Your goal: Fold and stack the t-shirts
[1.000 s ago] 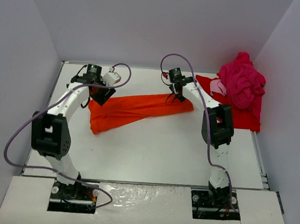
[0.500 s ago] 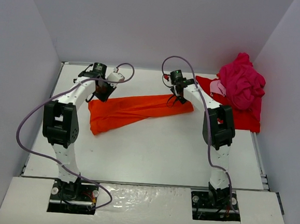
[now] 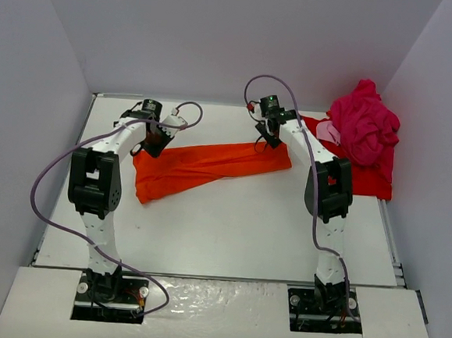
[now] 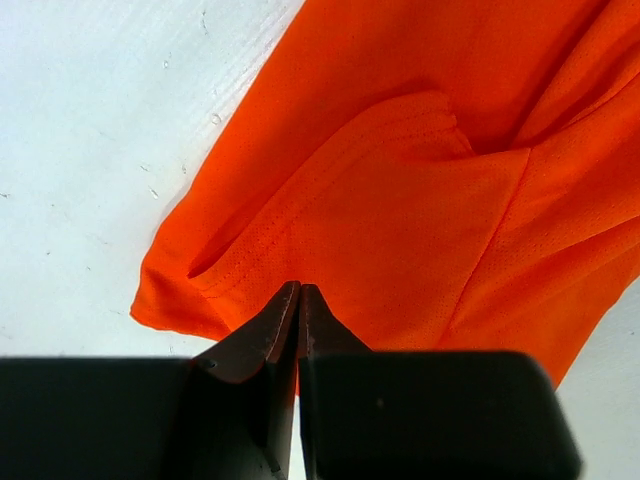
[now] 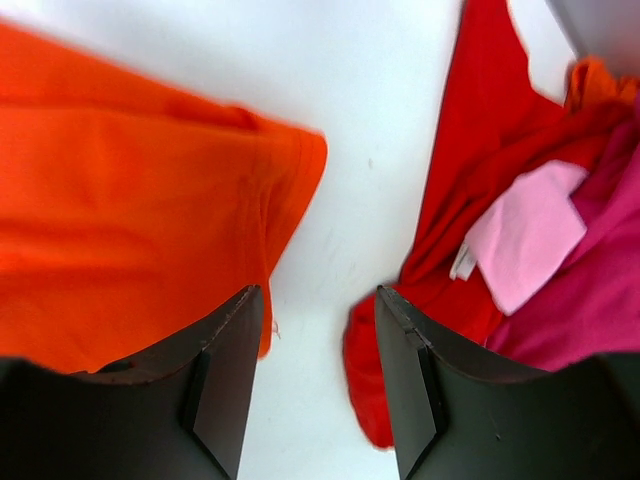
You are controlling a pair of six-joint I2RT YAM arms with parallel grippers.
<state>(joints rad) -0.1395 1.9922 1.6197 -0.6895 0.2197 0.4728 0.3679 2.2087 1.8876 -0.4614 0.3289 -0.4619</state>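
The orange t-shirt [image 3: 203, 166] lies as a long band across the far middle of the surface [image 3: 244, 233]. The left fingers [image 4: 255, 345] are pressed together at its left end; whether they pinch cloth cannot be told. The right fingers [image 5: 225, 370] stand apart, empty, over its right end, near the red t-shirt [image 3: 370, 180] and the magenta t-shirt [image 3: 364, 125] at far right.

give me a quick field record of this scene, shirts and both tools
orange shirt: long folded strip lying left to right
left tool: shut, tips at the orange shirt's left end; pinch on cloth unclear
right tool: open, empty, by the orange shirt's right end
red shirt: flat, far right
magenta shirt: crumpled heap on the red shirt
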